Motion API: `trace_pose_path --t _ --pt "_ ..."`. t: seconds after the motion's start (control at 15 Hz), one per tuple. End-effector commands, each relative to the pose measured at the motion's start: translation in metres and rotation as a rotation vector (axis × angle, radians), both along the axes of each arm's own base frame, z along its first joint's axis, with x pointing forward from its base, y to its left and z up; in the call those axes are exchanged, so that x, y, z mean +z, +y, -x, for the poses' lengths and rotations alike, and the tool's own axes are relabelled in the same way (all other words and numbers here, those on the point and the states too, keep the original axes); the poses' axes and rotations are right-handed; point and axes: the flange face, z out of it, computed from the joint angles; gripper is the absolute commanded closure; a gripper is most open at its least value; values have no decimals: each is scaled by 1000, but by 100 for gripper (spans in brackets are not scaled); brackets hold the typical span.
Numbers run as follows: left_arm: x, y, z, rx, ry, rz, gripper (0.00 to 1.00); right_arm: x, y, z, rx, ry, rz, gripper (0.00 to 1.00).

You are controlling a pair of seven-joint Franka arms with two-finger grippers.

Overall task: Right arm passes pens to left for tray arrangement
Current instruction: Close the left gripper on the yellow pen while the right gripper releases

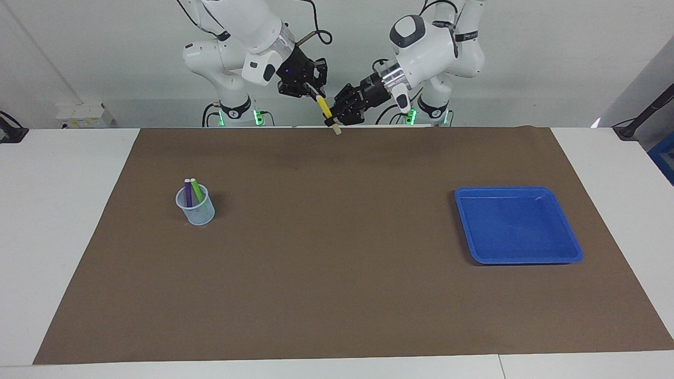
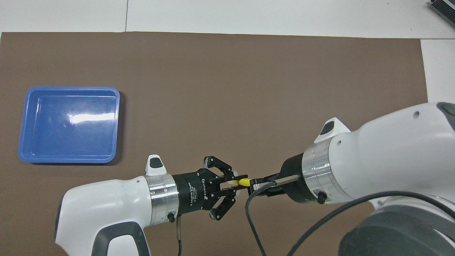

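A yellow pen (image 1: 326, 111) hangs slanted in the air over the mat's edge at the robots' end, midway between the two arms. My right gripper (image 1: 315, 96) is shut on its upper end. My left gripper (image 1: 335, 120) is shut on its lower, pale end. In the overhead view a short yellow stretch of the pen (image 2: 244, 182) shows between the left gripper (image 2: 237, 182) and the right gripper (image 2: 256, 185). The purple pen (image 1: 188, 192) and green pen (image 1: 196, 189) stand in a cup. The blue tray (image 1: 518, 259) lies empty toward the left arm's end of the table.
A small translucent cup (image 1: 196, 213) stands on the brown mat (image 1: 337, 273) toward the right arm's end; the right arm hides it in the overhead view. The tray's rim (image 2: 69, 89) shows there. White table borders the mat.
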Motion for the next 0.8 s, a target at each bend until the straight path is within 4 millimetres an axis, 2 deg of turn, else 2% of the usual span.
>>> trace_pose_path --t 0.0,0.2,0.27,0.33,0.53,0.73 --pt "10 2 6 -33 -17 -3 100 0 -3 5 -18 -6 -5 100" --pt "13 2 7 -39 -14 1 100 1 -3 5 -32 -3 -3 100" --pt "13 2 7 -40 -12 1 100 1 -5 3 -52 3 -1 72" --pt "13 3 7 -38 -12 1 100 0 -5 2 -62 5 0 1" --pt "13 6 4 -35 -12 0 100 1 -8 0 -64 -12 21 0" --pt "11 6 4 -52 -26 -6 100 -1 -14 -2 -37 -68 119 0"
